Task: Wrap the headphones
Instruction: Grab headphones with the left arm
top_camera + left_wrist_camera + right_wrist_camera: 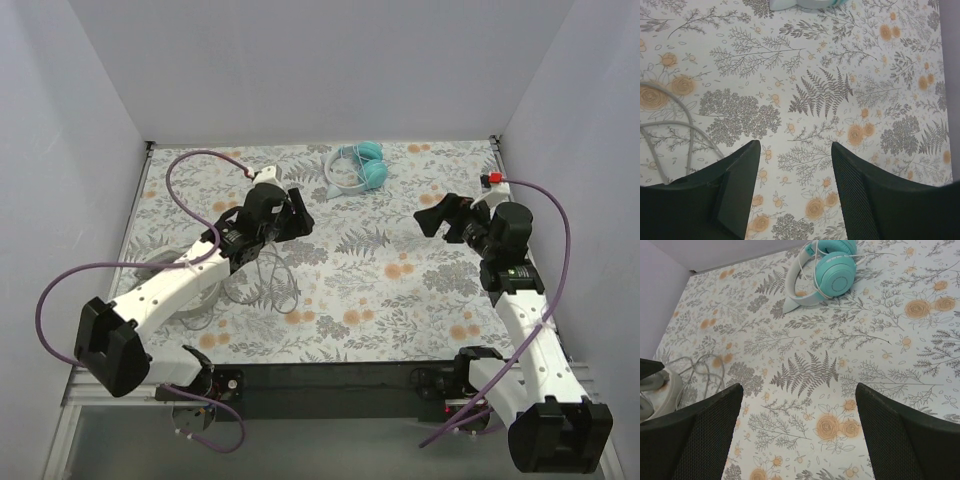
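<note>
At the far edge of the table, the teal headphones [832, 267] lie flat on the floral cloth [400, 280], pale headband to the left. The white-grey headphones [195, 292] are near-left, mostly hidden under my left arm. Their thin grey cable [268, 282] lies in loose loops beside them. My left gripper [300, 212] hovers just past that cable, fingers spread, only cloth between them. My right gripper [432, 214] is over the right-middle, fingers wide apart, holding nothing.

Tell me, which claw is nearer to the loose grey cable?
Left. The left claw hangs just beyond the grey cable; the right claw is far off to its right.
</note>
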Action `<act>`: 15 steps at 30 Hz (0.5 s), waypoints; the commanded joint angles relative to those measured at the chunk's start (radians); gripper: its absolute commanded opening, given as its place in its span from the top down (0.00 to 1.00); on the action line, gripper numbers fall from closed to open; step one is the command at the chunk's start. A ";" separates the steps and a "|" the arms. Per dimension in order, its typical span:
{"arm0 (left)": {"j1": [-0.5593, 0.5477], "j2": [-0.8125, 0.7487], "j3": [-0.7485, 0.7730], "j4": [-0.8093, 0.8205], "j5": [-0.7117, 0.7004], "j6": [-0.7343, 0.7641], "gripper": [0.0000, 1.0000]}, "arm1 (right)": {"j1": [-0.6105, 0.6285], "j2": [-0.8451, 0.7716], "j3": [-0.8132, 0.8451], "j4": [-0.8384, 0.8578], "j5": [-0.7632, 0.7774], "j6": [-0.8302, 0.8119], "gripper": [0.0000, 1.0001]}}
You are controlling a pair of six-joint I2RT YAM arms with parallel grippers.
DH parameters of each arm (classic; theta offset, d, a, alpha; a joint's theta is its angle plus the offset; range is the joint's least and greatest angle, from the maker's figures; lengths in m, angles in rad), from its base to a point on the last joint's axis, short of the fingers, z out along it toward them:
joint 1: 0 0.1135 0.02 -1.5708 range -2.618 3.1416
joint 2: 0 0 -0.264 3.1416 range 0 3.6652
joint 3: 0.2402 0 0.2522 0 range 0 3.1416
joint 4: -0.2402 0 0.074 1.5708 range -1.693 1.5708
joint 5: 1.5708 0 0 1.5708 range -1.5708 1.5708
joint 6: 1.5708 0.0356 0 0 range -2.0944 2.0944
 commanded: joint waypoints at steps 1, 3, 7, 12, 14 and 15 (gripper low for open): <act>0.004 -0.106 -0.023 -0.079 -0.037 0.027 0.43 | 0.000 -0.071 -0.055 -0.083 0.030 -0.031 0.02; 0.004 -0.130 -0.027 -0.102 -0.044 0.010 0.42 | 0.002 -0.085 -0.073 -0.097 0.009 -0.033 0.02; 0.009 -0.173 -0.055 -0.159 -0.119 -0.038 0.39 | 0.002 -0.122 -0.107 -0.118 -0.017 -0.045 0.02; 0.160 -0.186 -0.050 -0.363 -0.204 -0.161 0.41 | 0.009 -0.170 -0.154 -0.123 -0.017 -0.042 0.02; 0.311 -0.189 -0.063 -0.432 -0.183 -0.188 0.43 | 0.011 -0.174 -0.168 -0.120 -0.013 -0.044 0.02; 0.352 -0.188 -0.072 -0.449 -0.186 -0.188 0.43 | 0.012 -0.176 -0.180 -0.114 -0.017 -0.047 0.02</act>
